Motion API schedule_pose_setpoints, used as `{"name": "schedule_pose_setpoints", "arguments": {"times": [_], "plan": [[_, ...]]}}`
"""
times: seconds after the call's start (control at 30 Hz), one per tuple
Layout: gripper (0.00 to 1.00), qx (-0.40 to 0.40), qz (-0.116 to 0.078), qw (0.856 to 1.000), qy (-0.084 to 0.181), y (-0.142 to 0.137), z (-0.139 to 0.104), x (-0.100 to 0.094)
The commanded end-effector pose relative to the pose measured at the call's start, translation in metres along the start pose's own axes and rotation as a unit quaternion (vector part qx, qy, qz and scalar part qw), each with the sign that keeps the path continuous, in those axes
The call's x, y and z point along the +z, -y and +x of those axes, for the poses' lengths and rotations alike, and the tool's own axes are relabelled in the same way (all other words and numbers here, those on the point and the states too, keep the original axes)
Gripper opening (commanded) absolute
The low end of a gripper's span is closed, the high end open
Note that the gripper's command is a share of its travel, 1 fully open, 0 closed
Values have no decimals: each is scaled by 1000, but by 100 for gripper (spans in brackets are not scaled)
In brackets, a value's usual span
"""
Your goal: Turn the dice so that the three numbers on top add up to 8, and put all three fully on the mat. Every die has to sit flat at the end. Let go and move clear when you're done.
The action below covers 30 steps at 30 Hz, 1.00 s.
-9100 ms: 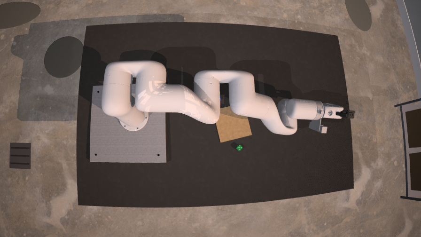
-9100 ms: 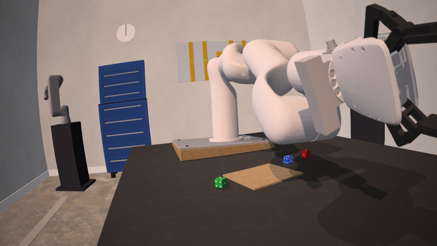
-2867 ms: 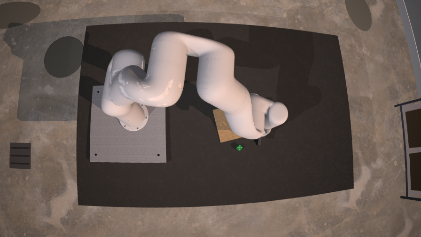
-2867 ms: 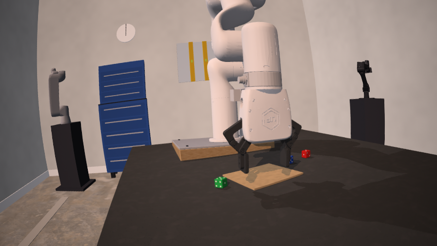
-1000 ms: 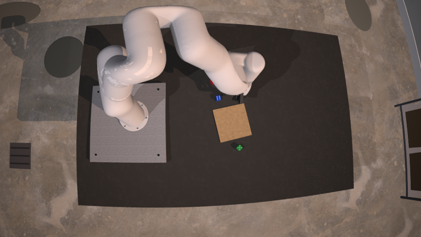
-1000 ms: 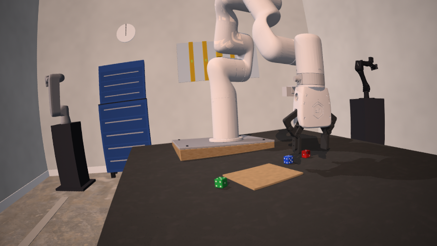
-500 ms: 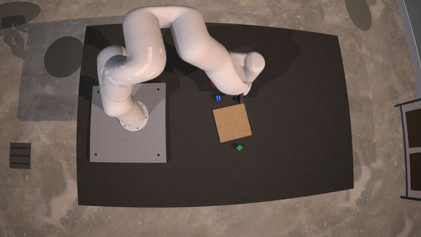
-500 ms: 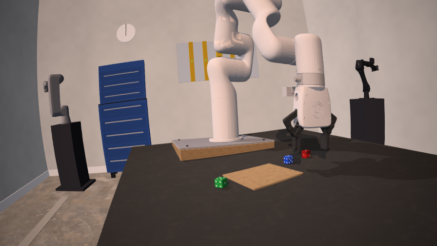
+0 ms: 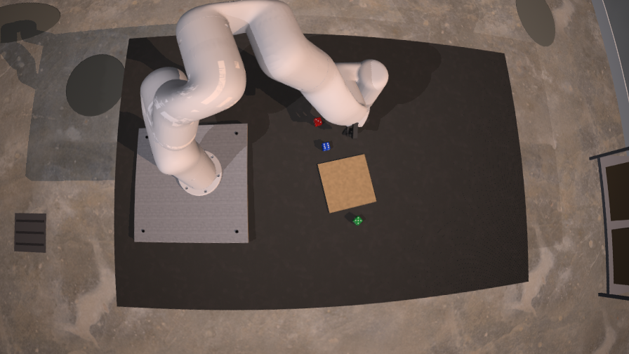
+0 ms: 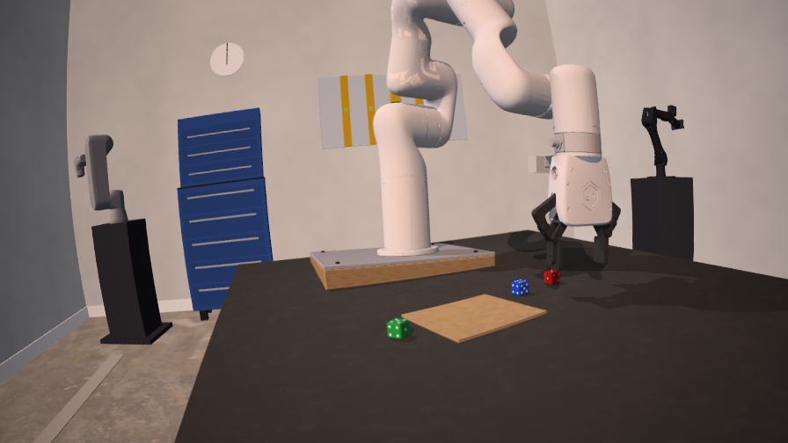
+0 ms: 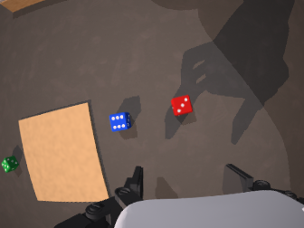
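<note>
Top view shows the three dice lying off the mat (image 9: 347, 183) (image 10: 475, 317) (image 11: 63, 154): the blue die (image 9: 326, 146) (image 10: 519, 286) (image 11: 119, 121) beside it, the red die (image 9: 318, 121) (image 10: 551, 277) (image 11: 182, 105) beyond blue, the green die (image 9: 357, 220) (image 10: 397, 328) (image 11: 9, 164) beside its opposite edge. The gripper (image 9: 351, 130) (image 10: 578, 263) (image 11: 184, 179) is hovering past the mat's blue-die side, fingers spread wide and empty, probably leaving room to straddle a die. Blue's six is likely needing a turn, since it is leaving only two for the others.

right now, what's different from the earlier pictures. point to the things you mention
The arm has swung from stretched out past the mat (image 9: 347, 183) (image 10: 473, 317) (image 11: 63, 154) back over the table's far side, jaws now pointing down near the red die (image 9: 318, 121) (image 10: 551, 277) (image 11: 182, 105). Nothing was taken hold of. The mat, red die, blue die (image 9: 326, 146) (image 10: 519, 286) (image 11: 119, 121) and green die (image 9: 357, 220) (image 10: 397, 328) (image 11: 9, 164) stayed put.
</note>
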<state>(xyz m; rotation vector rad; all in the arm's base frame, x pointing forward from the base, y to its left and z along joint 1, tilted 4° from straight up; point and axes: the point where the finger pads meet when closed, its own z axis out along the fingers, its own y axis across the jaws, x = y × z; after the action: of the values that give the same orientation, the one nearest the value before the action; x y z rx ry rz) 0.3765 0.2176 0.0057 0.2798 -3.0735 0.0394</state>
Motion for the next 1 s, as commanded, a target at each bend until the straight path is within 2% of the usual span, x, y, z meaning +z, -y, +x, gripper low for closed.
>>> {"name": "schedule_pose_setpoints", "arguments": {"times": [0.0, 0.2, 0.97], "plan": [[100, 1, 0, 1000, 3, -16, 3, -2], [100, 1, 1, 1000, 4, -31, 7, -3], [100, 1, 1, 1000, 4, -32, 7, -3]]}}
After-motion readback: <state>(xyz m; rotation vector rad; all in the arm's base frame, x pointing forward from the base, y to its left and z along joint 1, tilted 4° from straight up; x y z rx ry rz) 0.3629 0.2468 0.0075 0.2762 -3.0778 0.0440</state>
